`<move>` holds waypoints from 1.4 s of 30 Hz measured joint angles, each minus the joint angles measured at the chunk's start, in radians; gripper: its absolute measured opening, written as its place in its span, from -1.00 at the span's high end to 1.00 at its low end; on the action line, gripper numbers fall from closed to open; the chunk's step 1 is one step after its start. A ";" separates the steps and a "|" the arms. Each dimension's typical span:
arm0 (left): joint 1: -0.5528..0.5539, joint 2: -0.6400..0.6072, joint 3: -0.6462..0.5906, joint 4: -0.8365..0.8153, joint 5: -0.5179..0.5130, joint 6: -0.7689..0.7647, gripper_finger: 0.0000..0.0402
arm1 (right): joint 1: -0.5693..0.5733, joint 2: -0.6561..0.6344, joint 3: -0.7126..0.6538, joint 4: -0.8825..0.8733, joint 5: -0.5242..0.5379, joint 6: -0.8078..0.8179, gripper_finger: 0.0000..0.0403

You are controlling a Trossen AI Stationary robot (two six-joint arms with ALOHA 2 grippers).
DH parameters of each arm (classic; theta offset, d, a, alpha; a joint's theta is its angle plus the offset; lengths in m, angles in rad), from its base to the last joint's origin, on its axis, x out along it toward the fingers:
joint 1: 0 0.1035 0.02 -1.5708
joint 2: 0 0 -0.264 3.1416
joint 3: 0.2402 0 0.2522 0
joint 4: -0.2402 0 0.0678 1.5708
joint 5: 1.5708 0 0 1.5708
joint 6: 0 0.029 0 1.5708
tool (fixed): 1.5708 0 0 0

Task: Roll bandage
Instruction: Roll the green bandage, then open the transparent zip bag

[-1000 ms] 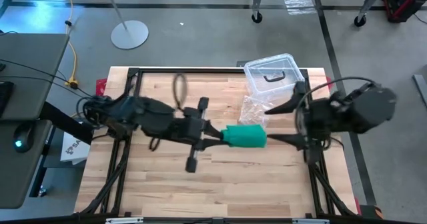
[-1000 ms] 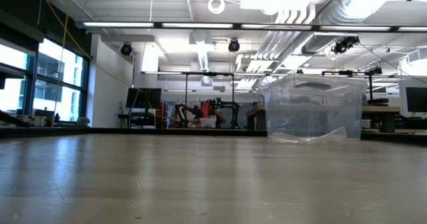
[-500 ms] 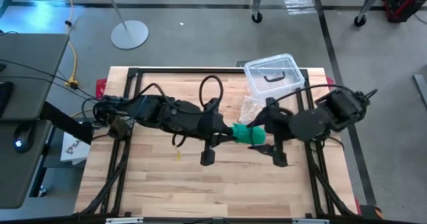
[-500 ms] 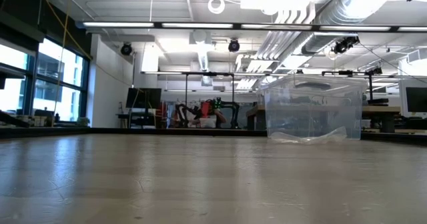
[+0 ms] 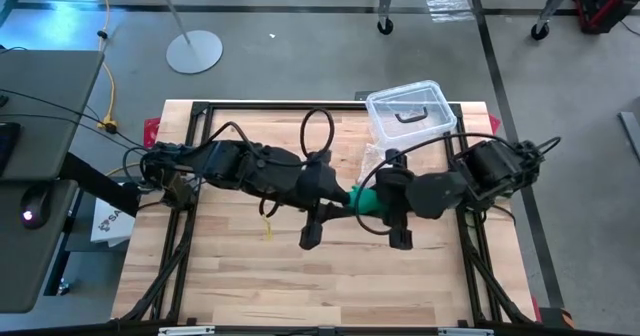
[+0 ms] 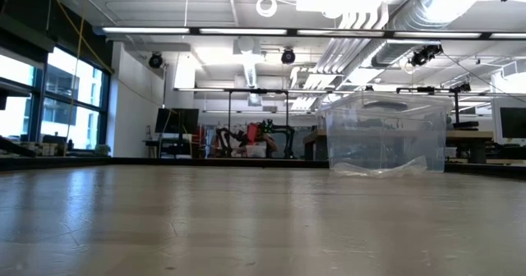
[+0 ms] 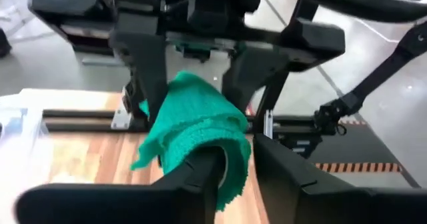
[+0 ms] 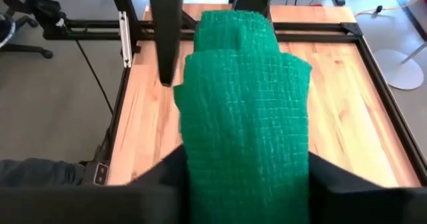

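The right gripper has slid left onto the bandage, its fingers now clamped on the green roll at frame centre. The left gripper meets it there, fingers slightly apart around the fabric.

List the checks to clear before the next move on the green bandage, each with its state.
1. Bandage is up between both arms, mid-table: ok.
2. Right gripper has the bandage between its fingers: ok.
3. Left gripper firmly clamped on the bandage: not ok, its fingers are opening.
4. Roll tight, no loose layers: not ok, folds hang loose.
5. Clear box and plastic bag lie apart from the bandage: ok.
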 joint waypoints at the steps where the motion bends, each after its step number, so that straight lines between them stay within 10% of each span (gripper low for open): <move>1: 0.000 0.000 0.001 -0.021 0.002 -0.008 0.53 | 0.000 0.001 0.000 -0.006 -0.004 0.003 0.37; 12: 0.001 -0.045 -0.001 -0.519 -0.017 -0.139 0.17 | 0.000 -0.013 -0.260 -0.132 -0.047 0.034 0.57; 26: 0.008 -0.063 0.000 -0.742 -0.139 -0.220 0.20 | -0.068 -0.075 -1.275 0.842 -0.363 0.191 0.45; 36: 0.052 -0.158 0.000 -0.740 -0.101 -0.171 0.20 | -0.107 -0.072 -1.355 0.864 -0.486 0.344 -0.34; 42: 0.097 -0.233 0.000 -0.724 -0.136 -0.102 0.20 | -0.166 -0.078 -1.212 0.584 -0.552 0.383 -0.50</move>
